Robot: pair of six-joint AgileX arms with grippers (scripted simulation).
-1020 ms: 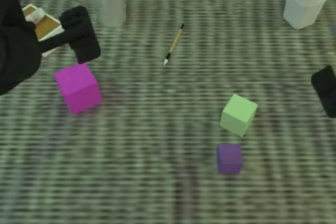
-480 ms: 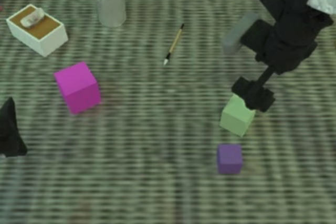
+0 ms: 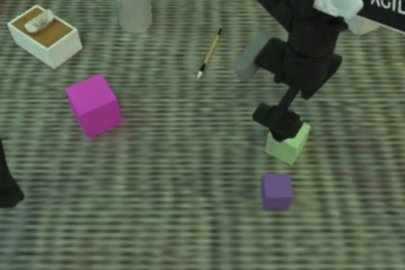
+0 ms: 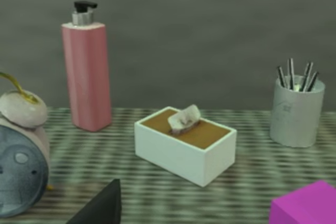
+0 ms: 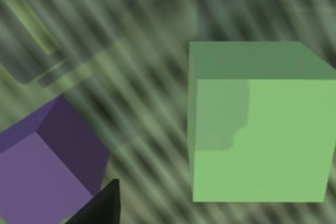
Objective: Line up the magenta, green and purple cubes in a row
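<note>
The magenta cube point(image 3: 93, 104) rests on the left half of the table, and one corner of it shows in the left wrist view point(image 4: 307, 205). The green cube point(image 3: 291, 144) sits right of centre, with the smaller purple cube point(image 3: 276, 191) just in front of it. My right gripper point(image 3: 279, 122) hangs open over the green cube's far edge and holds nothing. In the right wrist view the green cube point(image 5: 260, 129) fills the right side and the purple cube point(image 5: 42, 171) lies beside one dark fingertip point(image 5: 102, 208). My left gripper point(image 3: 6, 184) is parked open at the table's left edge.
A white tissue box point(image 3: 44, 34) and a pen cup point(image 3: 132, 4) stand at the back left. A paintbrush point(image 3: 209, 52) lies at back centre. The left wrist view also shows a pink pump bottle point(image 4: 86, 74) and an alarm clock point(image 4: 21, 166).
My right arm has swung in from the right edge and come down over the green cube. My left arm has pulled back from the magenta cube to the left edge. The cubes have not moved.
</note>
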